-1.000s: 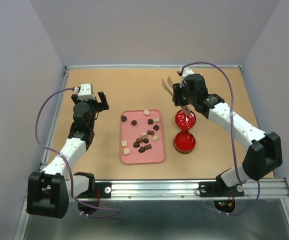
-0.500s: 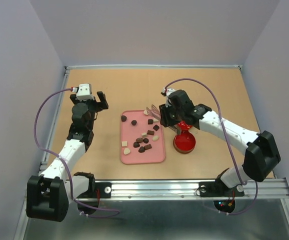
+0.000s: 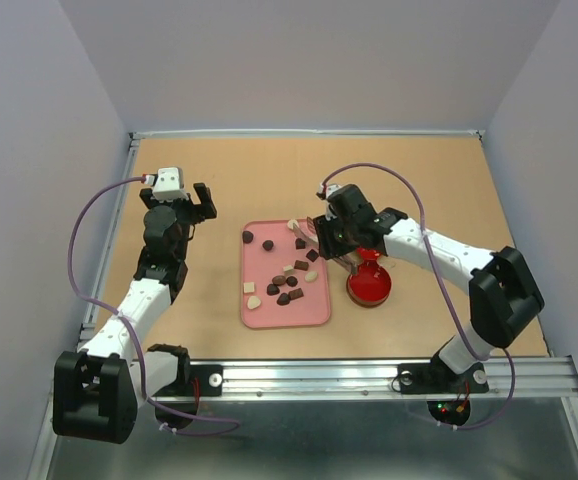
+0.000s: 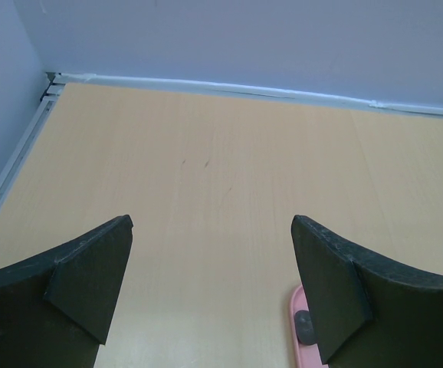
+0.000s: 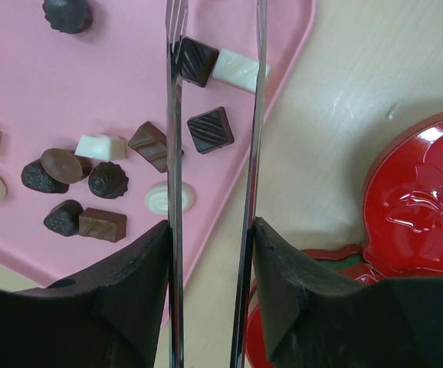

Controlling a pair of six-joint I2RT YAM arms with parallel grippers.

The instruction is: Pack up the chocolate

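The chocolate (image 3: 291,281) lies as several small brown and cream pieces on the pink tray (image 3: 287,323). My right gripper (image 3: 329,240) is shut on metal tongs (image 5: 175,153), whose two arms stand apart and reach over the tray's right part. In the right wrist view the tong tips flank a dark square piece (image 5: 197,60) and a white piece (image 5: 237,69); another dark square (image 5: 210,129) lies between the arms. The open red tin (image 3: 369,286) sits right of the tray. My left gripper (image 3: 193,205) is open and empty, left of the tray.
The red decorated lid (image 5: 428,207) lies behind the tin, partly hidden under my right arm in the top view. The left wrist view shows the tray's corner (image 4: 296,349) with one dark piece (image 4: 304,326). Walls close the table at the back and sides.
My right arm has swung left and down from above the lid, bringing the tongs over the tray's right side. The left arm has not moved.
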